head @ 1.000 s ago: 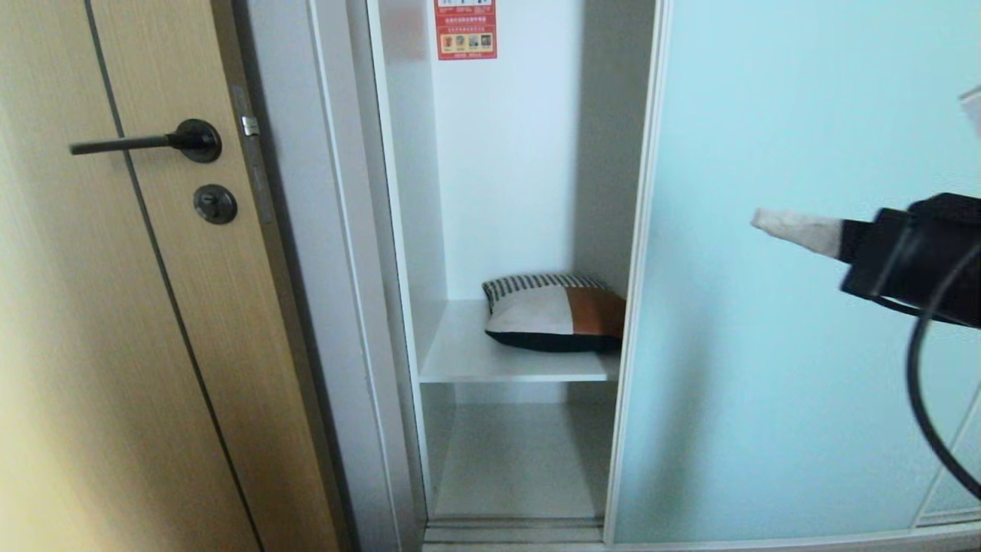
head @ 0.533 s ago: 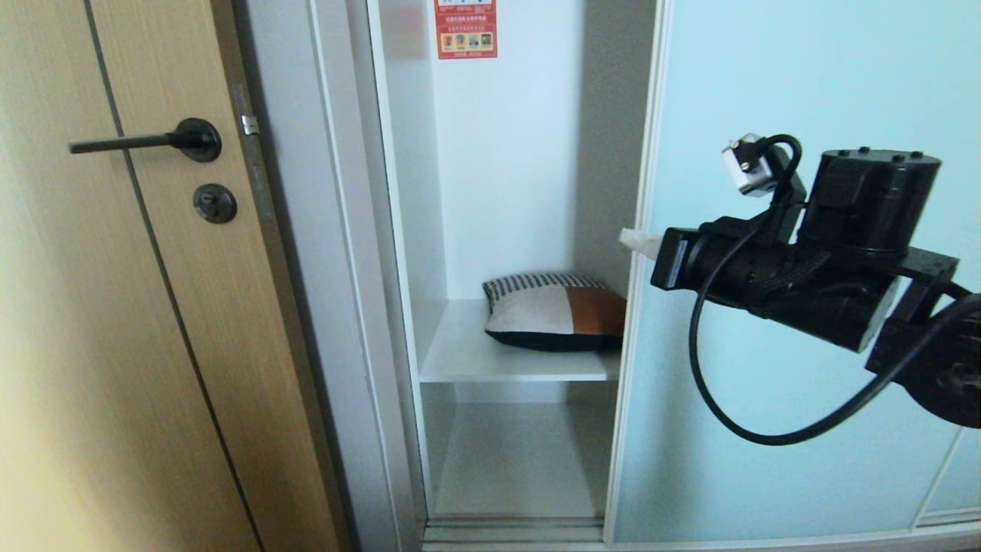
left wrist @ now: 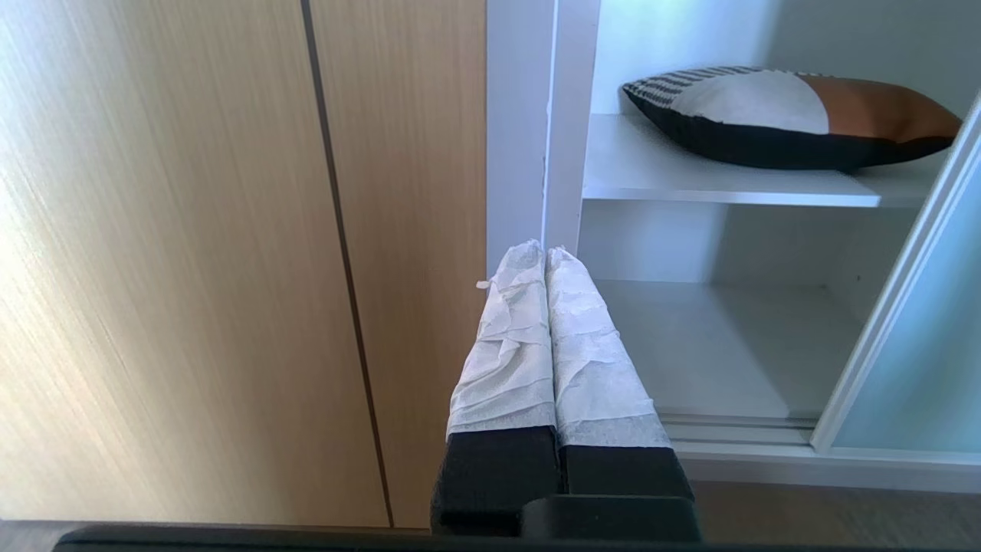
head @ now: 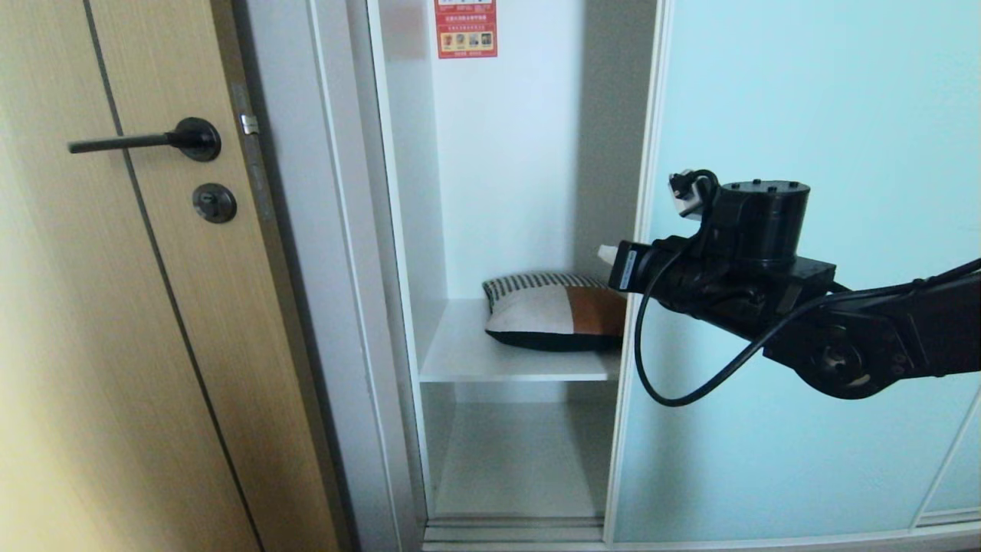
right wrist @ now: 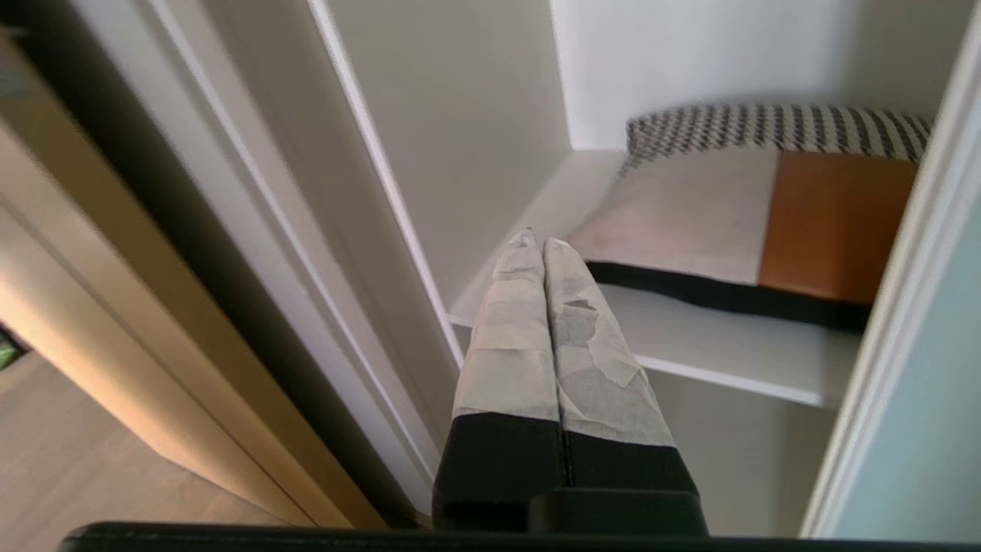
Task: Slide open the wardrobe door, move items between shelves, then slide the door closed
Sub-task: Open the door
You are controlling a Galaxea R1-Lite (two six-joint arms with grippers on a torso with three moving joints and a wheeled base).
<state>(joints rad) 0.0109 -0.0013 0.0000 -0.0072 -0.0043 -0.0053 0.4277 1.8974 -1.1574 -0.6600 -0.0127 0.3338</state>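
Right of centre frame, the right gripper (head: pixel 607 254), fingers pressed together and empty, is reaching past the sliding wardrobe door (head: pixel 805 268) edge near the cushion (head: pixel 556 310) lying on the upper shelf (head: pixel 490 360). Judged step: opening the sliding door wider; next, shut fingers must hook the door edge. Left gripper (left wrist: pixel 546 257) is sitting closed, idle.

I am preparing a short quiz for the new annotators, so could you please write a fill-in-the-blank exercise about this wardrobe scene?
1. The cushion lies on the ____ of the two shelves in view.
2. The right gripper reaches toward the compartment with its fingers ____.
3. The sliding wardrobe door stands ____, so the compartment shows.
4. The sticker on the back wall is mostly ____ in colour.

Missing words: upper; shut; open; red
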